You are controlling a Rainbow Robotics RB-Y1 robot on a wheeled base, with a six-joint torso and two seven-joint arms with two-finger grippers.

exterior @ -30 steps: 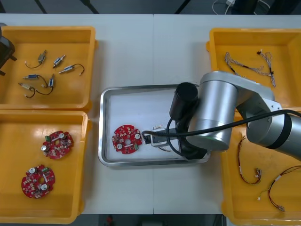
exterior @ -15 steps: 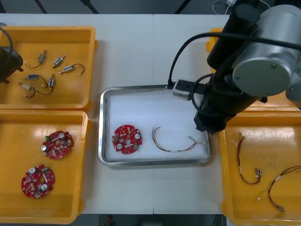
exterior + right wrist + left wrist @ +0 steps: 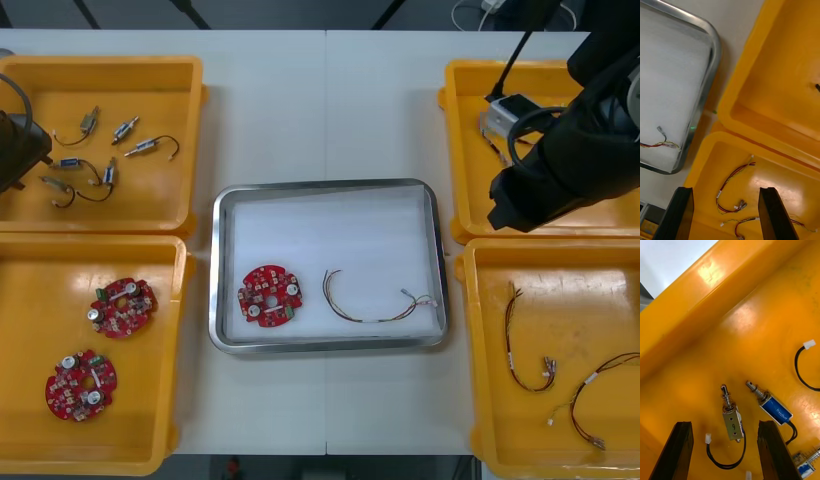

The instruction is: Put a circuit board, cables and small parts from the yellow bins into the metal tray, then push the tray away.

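The metal tray (image 3: 225, 215) holds a round red circuit board (image 3: 269, 296) and a red and yellow cable (image 3: 375, 306). My right arm (image 3: 565, 150) hangs over the seam between the two right bins. The right gripper (image 3: 727, 214) is open with nothing between its fingers; under it lie red and yellow cables (image 3: 732, 183), and the tray's corner (image 3: 711, 56) is off to one side. My left gripper (image 3: 724, 452) is open low inside the far left bin (image 3: 752, 333). A small metal part (image 3: 732, 417) lies between its fingers and a blue-bodied one (image 3: 772, 407) beside it.
Several small metal parts (image 3: 105, 170) lie in the far left bin (image 3: 150, 205), where the left arm (image 3: 15, 145) enters. Two circuit boards (image 3: 122, 306) sit in the near left bin (image 3: 150, 410). A twisted cable (image 3: 520, 145) lies far right; red and yellow cables (image 3: 530, 350) near right.
My right arm rose out of the tray and swung back and right over the right bins, leaving the red and yellow cable in the tray. The left arm crept in over its bin.
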